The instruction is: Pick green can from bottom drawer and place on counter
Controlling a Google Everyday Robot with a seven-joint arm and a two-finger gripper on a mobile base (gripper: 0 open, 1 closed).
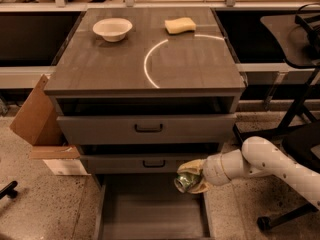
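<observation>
Dark grey wood-grain counter (110, 69), thin white arc (150, 64), white bowl (112, 29), yellow sponge (180, 25), shiny green can (182, 182) clasped in cream gripper (190, 179) at 5 o'clock, speckled beige floor (40, 209)

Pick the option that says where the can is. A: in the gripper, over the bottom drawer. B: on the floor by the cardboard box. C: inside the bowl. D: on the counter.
A: the gripper grips the can above the open bottom drawer, near its right rear corner.
</observation>
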